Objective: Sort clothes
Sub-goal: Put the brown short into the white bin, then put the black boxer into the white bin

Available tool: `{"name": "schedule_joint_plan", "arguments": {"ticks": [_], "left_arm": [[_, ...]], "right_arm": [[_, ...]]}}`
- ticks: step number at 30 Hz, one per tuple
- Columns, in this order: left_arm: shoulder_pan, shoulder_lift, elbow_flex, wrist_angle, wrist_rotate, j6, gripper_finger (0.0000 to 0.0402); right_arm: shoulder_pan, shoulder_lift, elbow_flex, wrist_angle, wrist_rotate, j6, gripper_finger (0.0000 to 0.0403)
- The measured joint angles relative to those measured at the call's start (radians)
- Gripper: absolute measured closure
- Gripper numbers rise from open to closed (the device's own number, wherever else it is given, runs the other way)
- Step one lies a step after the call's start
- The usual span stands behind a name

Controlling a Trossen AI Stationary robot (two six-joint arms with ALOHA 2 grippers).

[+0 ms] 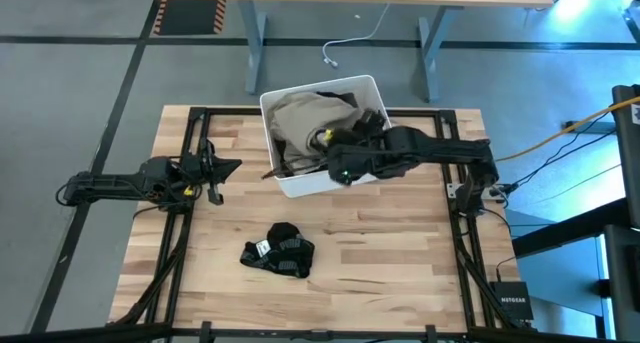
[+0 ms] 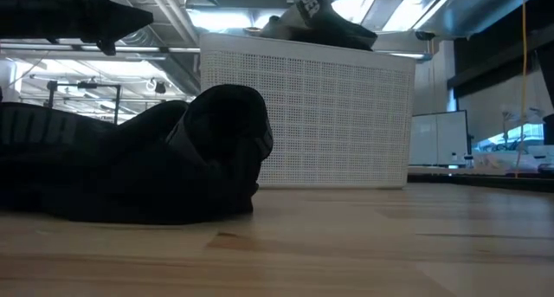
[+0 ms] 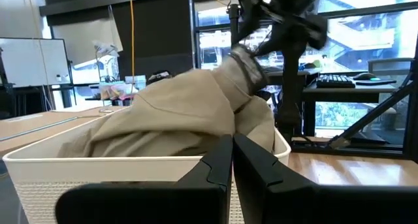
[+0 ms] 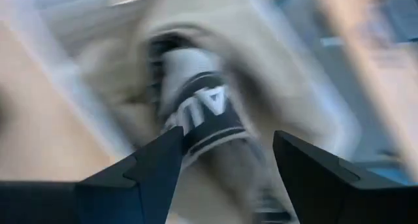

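Note:
A white perforated bin [image 1: 300,183] stands at the table's far middle with a beige-tan garment [image 1: 305,118] heaped in it; the garment also shows in the left wrist view [image 3: 176,113]. My right gripper [image 1: 335,148] is over the bin, open. A black-and-white banded piece [image 4: 206,116] lies between and just beyond its fingers. A black garment [image 1: 280,251] lies crumpled on the table nearer the front. My left gripper [image 1: 232,167] waits shut and empty to the left of the bin. My right gripper points down into the bin with its fingers [image 4: 157,165] on either side of the banded piece [image 4: 196,129]. The view is smeared, and I cannot tell whether a finger touches it.
The bin's tall wall [image 2: 303,115] stands behind the black garment [image 2: 130,158] in the low view. Bare wood lies at the table's front and right [image 1: 400,253]. Black frame rails [image 1: 190,133] run along the table's sides.

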Motion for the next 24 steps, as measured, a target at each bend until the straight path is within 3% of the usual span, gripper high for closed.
{"name": "schedule_joint_plan", "arguments": {"ticks": [5,8,14,20,24], "left_arm": [[0.0,0.0,0.0,0.0,0.0,0.004,0.0394],[0.0,0.0,0.0,0.0,0.0,0.0,0.0394],[0.0,0.0,0.0,0.002,0.0,-0.011,0.0394],[0.0,0.0,0.0,0.004,0.0,-0.007,0.0394],[0.0,0.0,0.0,0.005,0.0,0.01,0.0394]], "right_arm": [[0.084,0.005,-0.024,0.13,-0.304,-0.004,0.015],[0.151,0.016,-0.08,0.246,-0.399,-0.019,0.015],[0.258,0.019,-0.343,0.597,-0.42,-0.065,0.015],[0.271,0.021,-0.652,1.004,-0.447,-0.107,0.015],[0.27,0.022,-0.803,1.252,-0.383,-0.112,0.015]]}}
